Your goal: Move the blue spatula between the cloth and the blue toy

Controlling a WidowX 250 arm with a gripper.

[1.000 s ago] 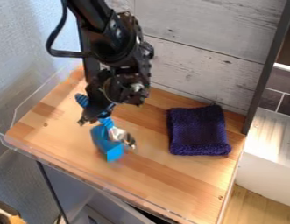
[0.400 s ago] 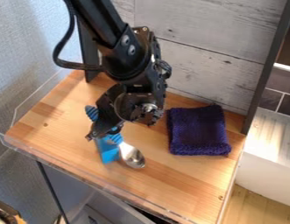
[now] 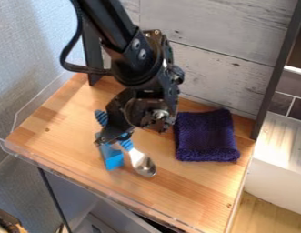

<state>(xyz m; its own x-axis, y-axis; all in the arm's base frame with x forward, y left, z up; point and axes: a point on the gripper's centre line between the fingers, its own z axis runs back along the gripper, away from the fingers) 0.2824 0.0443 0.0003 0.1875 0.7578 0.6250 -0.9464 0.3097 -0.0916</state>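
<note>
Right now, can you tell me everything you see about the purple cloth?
The cloth is dark purple, roughly square, and looks soft and fuzzy. It lies flat on the wooden table, near the plank wall, with a thick edge toward the camera. Nothing but the wooden table seems to touch it.

No text, label, brand, number or sign can be read (not so much as a single letter or digit can be made out).
</note>
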